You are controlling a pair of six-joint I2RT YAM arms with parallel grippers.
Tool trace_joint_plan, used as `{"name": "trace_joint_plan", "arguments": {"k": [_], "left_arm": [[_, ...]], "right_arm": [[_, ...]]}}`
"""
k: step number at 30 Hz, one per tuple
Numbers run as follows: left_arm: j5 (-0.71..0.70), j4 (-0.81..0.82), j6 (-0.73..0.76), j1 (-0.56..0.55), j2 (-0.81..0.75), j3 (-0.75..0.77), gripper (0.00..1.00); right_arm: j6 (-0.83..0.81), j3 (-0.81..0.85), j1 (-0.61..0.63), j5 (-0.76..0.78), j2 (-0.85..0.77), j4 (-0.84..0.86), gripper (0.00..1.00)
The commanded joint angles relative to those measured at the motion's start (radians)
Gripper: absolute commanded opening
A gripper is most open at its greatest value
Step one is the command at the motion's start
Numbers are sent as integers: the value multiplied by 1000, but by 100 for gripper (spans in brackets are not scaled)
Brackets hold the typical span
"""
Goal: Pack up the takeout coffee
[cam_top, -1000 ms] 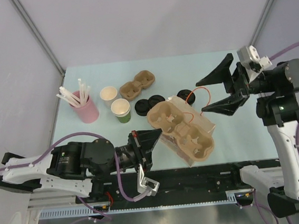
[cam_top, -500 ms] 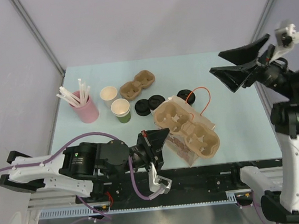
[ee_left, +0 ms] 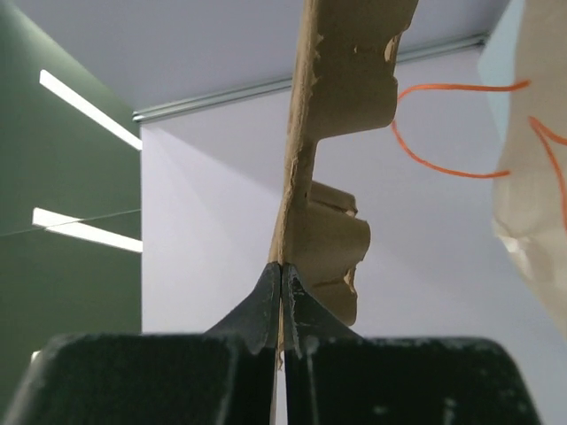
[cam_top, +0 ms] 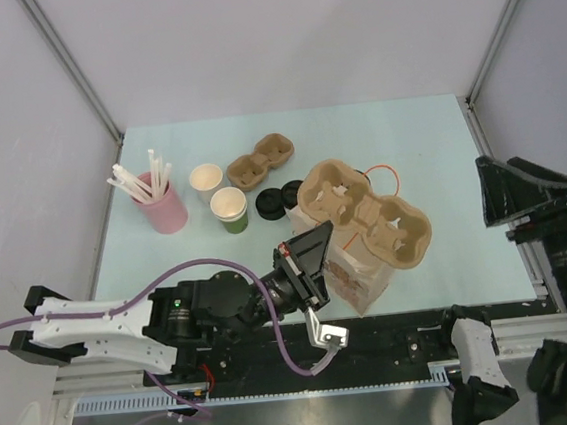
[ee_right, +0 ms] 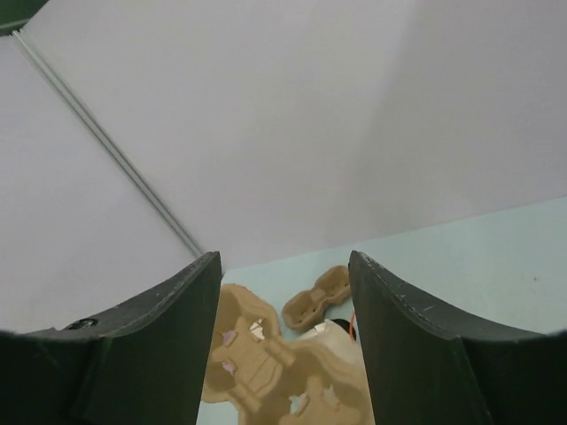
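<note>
Left pincer: clenched on cardboard tray edge, over paper bag
Right pincer: released, beyond desk edge

Paper cups: 2, namely white-sided cup and green-sided cup. Black lids: 2 clearly seen. Pulp carriers: 2, namely small carrier and large carrier. Paper bag: 1. Pink cup of straws: 1.

The big carrier is rough, matt brown moulded pulp, fibrous at its edges. The bag is creased matt paper. The lids are black plastic. The table looks smooth and matt.
</note>
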Motion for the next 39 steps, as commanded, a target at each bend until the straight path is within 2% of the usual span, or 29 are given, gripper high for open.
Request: {"name": "trace_joint_plan", "arguments": {"k": [1, 4, 6, 8, 10, 12, 15, 17, 18, 19, 20, 21, 22, 24, 29, 33, 39], "left_arm": [[-53, 344, 281, -6, 2, -57, 0], [-67, 402, 355, -14, 0, -90, 0], [-79, 414, 366, -17, 6, -97, 1], [-82, 417, 374, -20, 6, -101, 1], [-84, 422, 381, -26, 9, -104, 0], [-84, 425, 377, -29, 12, -104, 0], [-68, 426, 361, -30, 17, -113, 1], [-55, 428, 346, -30, 26, -116, 0], [-53, 431, 331, -30, 32, -111, 0], [-51, 433, 325, -30, 35, -111, 1], [-47, 434, 318, -30, 40, -110, 1], [-45, 437, 312, -32, 38, -110, 0], [-42, 439, 312, -32, 37, -113, 0], [-42, 443, 314, -32, 34, -120, 0], [-36, 451, 325, -32, 43, -122, 0], [-31, 463, 352, -32, 61, -122, 1], [-70, 475, 387, -32, 135, -45, 0]], "right_arm": [[90, 146, -133, -166, 38, -277, 63], [96, 157, -188, -115, -4, -358, 62], [85, 170, -244, -227, -12, -422, 62], [16, 250, -360, -379, 12, -537, 63], [22, 255, -426, -524, 11, -536, 64], [19, 267, -442, -569, 12, -539, 65], [24, 232, -456, -679, 5, -541, 73], [106, 96, -415, -778, -29, -460, 75], [157, 36, -376, -781, -46, -382, 75], [165, -1, -335, -704, -63, -308, 74], [136, 2, -263, -650, -49, -342, 75], [-7, 31, -244, -593, -19, -416, 75], [-77, 67, -236, -527, 27, -538, 76], [-96, -17, -215, -511, 9, -539, 76], [-87, 52, -244, -502, 35, -541, 69], [-73, 23, -275, -505, 17, -539, 66], [-59, -21, -289, -497, -23, -539, 68]]}}
